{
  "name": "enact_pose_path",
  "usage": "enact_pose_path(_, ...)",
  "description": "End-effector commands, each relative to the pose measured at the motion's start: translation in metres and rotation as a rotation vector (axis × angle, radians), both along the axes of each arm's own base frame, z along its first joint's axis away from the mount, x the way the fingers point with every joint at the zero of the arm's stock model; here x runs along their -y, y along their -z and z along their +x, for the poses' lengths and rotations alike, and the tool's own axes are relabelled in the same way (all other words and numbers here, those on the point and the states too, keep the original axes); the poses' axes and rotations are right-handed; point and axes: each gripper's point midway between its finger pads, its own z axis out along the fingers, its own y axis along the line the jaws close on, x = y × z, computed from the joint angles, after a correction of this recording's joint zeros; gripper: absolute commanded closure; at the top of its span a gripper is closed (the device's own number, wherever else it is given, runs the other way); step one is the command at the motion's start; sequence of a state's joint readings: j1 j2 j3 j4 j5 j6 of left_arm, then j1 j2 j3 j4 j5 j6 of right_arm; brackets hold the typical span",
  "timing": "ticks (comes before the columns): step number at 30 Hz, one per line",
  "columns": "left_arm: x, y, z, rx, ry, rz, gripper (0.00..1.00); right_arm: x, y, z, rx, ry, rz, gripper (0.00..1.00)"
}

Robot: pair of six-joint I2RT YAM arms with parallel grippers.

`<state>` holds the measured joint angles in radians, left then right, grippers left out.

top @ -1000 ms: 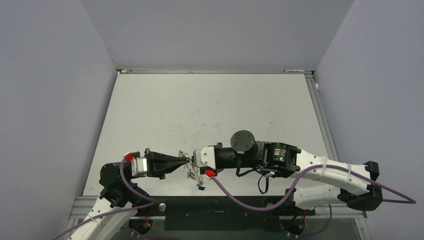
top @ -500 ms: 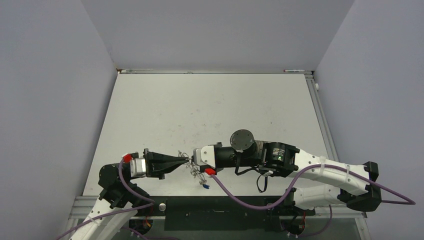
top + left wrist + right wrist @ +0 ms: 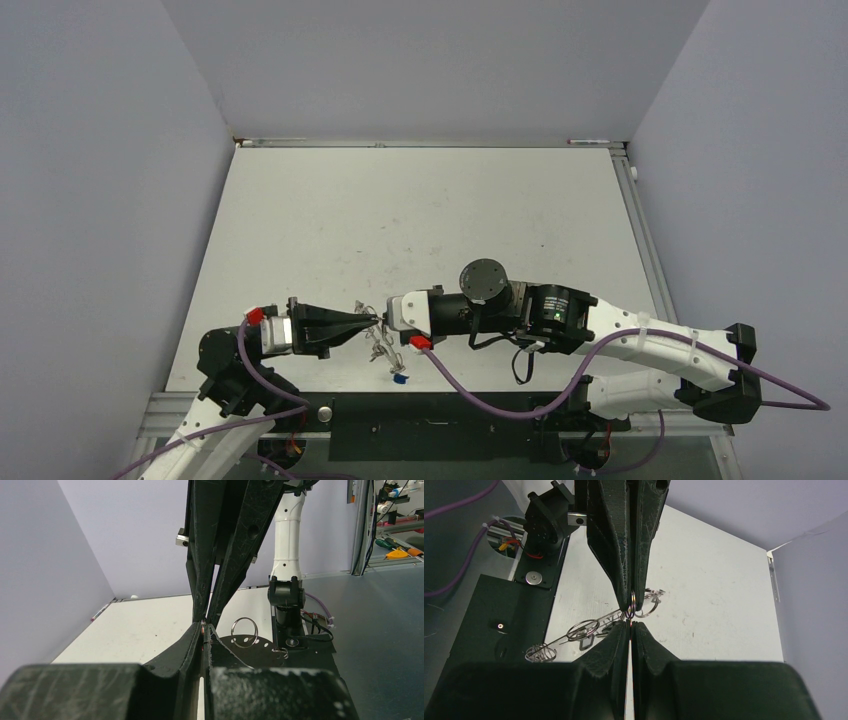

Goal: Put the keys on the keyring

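Note:
In the top view my left gripper [image 3: 371,322] and right gripper [image 3: 389,317] meet tip to tip near the table's front edge, with the keyring [image 3: 377,338] held between them. Keys [image 3: 383,352] hang below it, one with a blue tag [image 3: 400,379]. In the left wrist view my left gripper [image 3: 204,628] is shut on a thin metal rim, and a wire loop [image 3: 244,632] shows beside it. In the right wrist view my right gripper [image 3: 630,623] is shut on the keyring [image 3: 589,628], seen edge-on with wire loops [image 3: 644,609]. The left fingers [image 3: 614,545] pinch it from the opposite side.
The white table [image 3: 420,220] stretches behind the grippers, between grey walls. A black base plate [image 3: 440,410] runs along the near edge, with purple cables [image 3: 480,395] looping over it. The right arm's black motor housing [image 3: 485,280] sits just behind its gripper.
The hanging keys and the blue tag have swung slightly right and back. Both grippers stay shut, tip to tip, in nearly the same place.

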<state>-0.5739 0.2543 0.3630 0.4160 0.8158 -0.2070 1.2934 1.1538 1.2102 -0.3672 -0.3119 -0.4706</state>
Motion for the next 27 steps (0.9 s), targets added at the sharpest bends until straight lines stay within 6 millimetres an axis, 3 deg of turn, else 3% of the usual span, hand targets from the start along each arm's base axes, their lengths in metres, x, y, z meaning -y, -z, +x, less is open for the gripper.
enact_pose_path(1,-0.007,-0.023,-0.005,0.069,-0.019,-0.067,1.00,-0.007,-0.007,-0.002,-0.015,-0.025,0.050,0.95)
enact_pose_path(16,-0.009,-0.024,-0.005,0.073,-0.029,-0.076,1.00,-0.005,-0.003,-0.001,-0.040,-0.017,0.083,0.94)
enact_pose_path(22,-0.008,-0.024,-0.004,0.071,-0.028,-0.074,1.00,0.002,-0.009,0.004,-0.031,0.014,0.087,0.71)
enact_pose_path(27,-0.008,-0.023,-0.004,0.069,-0.027,-0.072,1.00,0.002,-0.013,0.003,-0.032,0.003,0.098,0.67)
